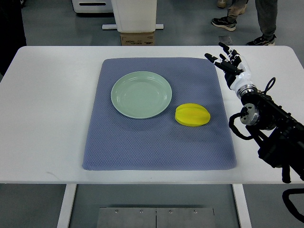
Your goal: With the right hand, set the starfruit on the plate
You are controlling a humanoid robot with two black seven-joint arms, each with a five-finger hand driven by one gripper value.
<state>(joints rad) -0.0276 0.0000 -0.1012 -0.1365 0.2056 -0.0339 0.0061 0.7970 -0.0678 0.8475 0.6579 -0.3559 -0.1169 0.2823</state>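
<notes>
A yellow starfruit (192, 115) lies on the blue-grey mat (156, 142), just right of and slightly nearer than the pale green plate (141, 94). The plate is bare. My right hand (226, 59) hovers over the mat's far right corner, fingers spread and holding nothing, well behind and to the right of the starfruit. Its black arm (270, 128) comes in from the right edge. The left arm does not show.
The mat lies on a white table (42, 118). Beyond the far edge stand a white cabinet base (134, 16) and a cardboard box (137, 38). A person's legs and shoes (247, 21) stand at the back right.
</notes>
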